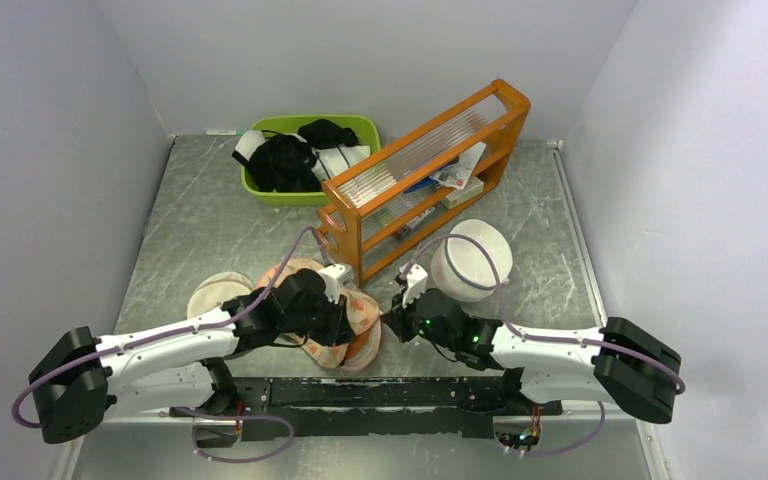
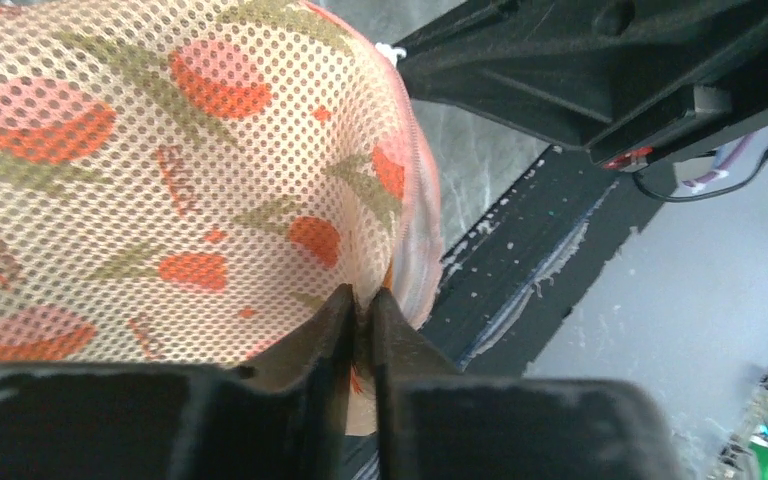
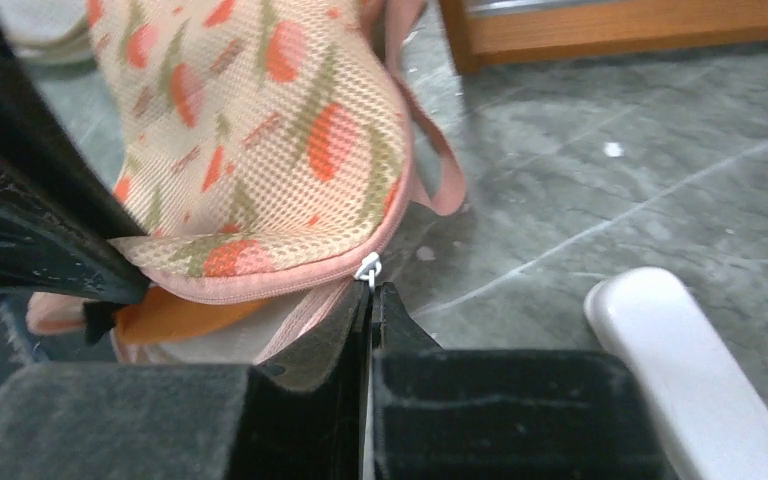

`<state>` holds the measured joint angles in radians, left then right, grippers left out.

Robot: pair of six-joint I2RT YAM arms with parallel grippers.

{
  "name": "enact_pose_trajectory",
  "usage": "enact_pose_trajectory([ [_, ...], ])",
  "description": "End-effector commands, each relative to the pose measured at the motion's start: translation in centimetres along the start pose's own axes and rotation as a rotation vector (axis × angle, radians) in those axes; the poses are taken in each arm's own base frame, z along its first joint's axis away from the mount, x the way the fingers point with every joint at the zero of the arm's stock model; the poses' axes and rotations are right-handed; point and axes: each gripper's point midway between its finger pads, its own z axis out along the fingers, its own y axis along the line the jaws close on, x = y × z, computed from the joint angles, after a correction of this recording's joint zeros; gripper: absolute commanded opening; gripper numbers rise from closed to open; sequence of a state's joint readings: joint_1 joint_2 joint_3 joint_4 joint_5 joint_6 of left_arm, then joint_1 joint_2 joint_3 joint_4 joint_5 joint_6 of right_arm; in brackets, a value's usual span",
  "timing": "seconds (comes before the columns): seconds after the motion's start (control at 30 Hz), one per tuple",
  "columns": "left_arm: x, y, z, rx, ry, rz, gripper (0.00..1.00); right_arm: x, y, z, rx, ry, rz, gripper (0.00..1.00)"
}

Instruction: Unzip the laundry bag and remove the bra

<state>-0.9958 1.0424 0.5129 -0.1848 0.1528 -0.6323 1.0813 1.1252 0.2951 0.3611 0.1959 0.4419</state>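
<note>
The peach-pink mesh laundry bag with orange-red and green print lies near the table's front edge, partly under my left arm. My left gripper is slightly open at the bag's fabric close to its pink zipper rim. My right gripper is shut on the small white zipper pull at the bag's right end. The rim gapes there, and a strip of the orange bra shows inside under the upper shell. In the top view the two grippers face each other across the bag's right end.
An orange wooden rack stands just behind the bag. A white cylindrical bag sits right of it, near my right wrist. A round beige pouch lies left of the bag. A green bin with black clothes is at the back.
</note>
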Motion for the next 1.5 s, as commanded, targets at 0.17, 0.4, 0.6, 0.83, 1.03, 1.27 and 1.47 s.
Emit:
enact_pose_trajectory([
  [0.17,-2.7,-3.2,-1.1,0.118,-0.072,0.041,0.62,0.1,6.9,-2.1,-0.347,0.059,-0.081,0.00],
  [0.4,-2.8,-1.8,0.5,0.048,-0.071,0.021,0.58,-1.9,8.6,-1.7,-0.414,-0.010,-0.057,0.00],
  [0.6,-1.9,-1.0,0.4,0.017,-0.044,0.016,0.38,-1.8,8.4,-1.4,-0.398,-0.020,-0.050,0.00],
  [0.83,-1.9,-1.0,-0.3,0.000,-0.017,0.051,0.08,-1.6,6.8,-0.5,-0.303,-0.012,-0.038,0.00],
  [1.03,-2.8,-2.3,-1.1,0.051,-0.027,0.101,0.07,-1.3,5.0,0.1,-0.213,-0.011,-0.035,0.00],
  [1.27,-3.5,-4.3,-2.1,0.138,-0.046,0.139,0.07,-1.2,1.7,1.3,-0.130,-0.001,0.004,0.00],
  [1.47,-3.0,-4.7,-2.4,0.169,-0.051,0.126,0.07,-2.0,0.3,2.7,-0.102,-0.004,-0.023,0.00],
])
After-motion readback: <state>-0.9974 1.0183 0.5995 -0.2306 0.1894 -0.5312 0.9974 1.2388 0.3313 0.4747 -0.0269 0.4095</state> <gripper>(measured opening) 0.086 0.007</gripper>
